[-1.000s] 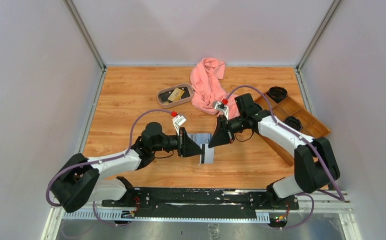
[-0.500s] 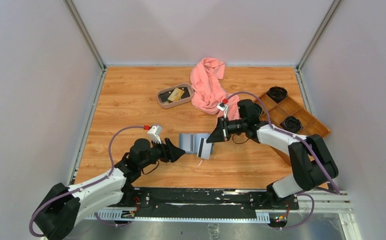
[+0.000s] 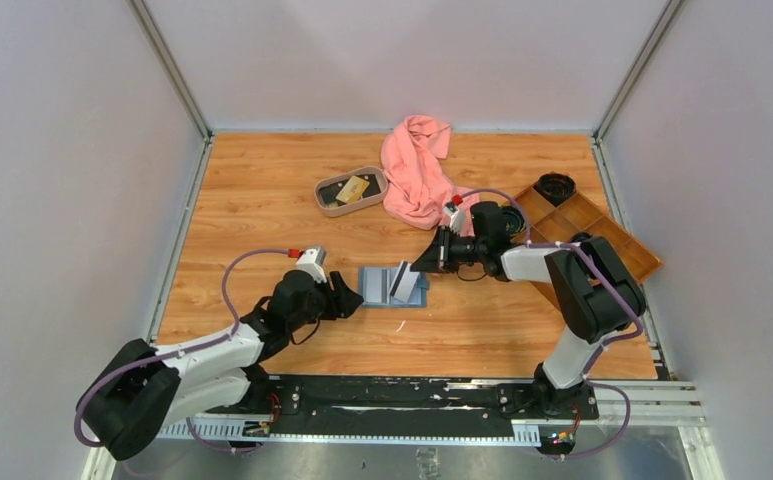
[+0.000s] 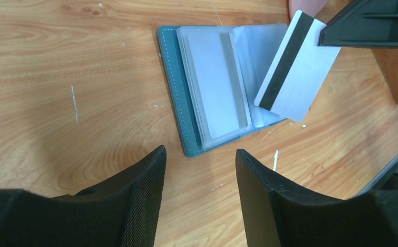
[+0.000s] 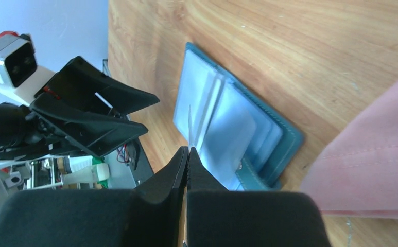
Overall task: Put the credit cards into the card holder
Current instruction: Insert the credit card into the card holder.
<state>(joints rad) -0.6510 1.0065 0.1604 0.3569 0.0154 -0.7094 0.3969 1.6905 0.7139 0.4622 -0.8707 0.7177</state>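
The teal card holder (image 3: 377,285) lies open and flat on the table, its pale inner pockets (image 4: 217,87) facing up. My right gripper (image 3: 430,263) is shut on a pale grey credit card (image 4: 299,72) with a black stripe. The card is held tilted, its lower edge over the holder's right half (image 5: 238,134); in the right wrist view it shows edge-on (image 5: 190,123). My left gripper (image 4: 199,154) stands open just left of the holder, with nothing between its fingers. More credit cards, one gold (image 3: 354,187), lie in the oval tray (image 3: 324,203) farther back.
A crumpled pink cloth (image 3: 417,170) lies behind the right gripper and touches it. A brown wooden compartment tray (image 3: 602,235) with round black items sits at the right edge. Grey walls enclose the table.
My left gripper has opened, let go of the card holder and drawn back to the left. The holder has dropped flat. My right gripper has carried the card a little farther back.
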